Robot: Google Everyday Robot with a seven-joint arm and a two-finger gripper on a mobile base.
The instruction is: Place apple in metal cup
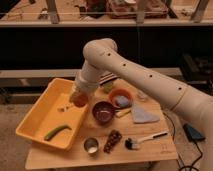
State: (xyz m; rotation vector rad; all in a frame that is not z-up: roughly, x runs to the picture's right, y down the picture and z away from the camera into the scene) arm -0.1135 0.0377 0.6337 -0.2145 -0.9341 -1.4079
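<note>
Above the table (161, 148) and the yellow tray (39, 116), near its right rim, clamps the gripper (79, 97) around the apple (80, 102). Looks half done: remains to carry it to the metal cup (91, 145) at the front and release.

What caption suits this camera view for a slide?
One-arm robot's claw holds apple over yellow tray; metal cup stands near table's front edge.

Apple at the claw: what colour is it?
Orange-red; claw holds apple above yellow tray, right edge; camera view.
</note>
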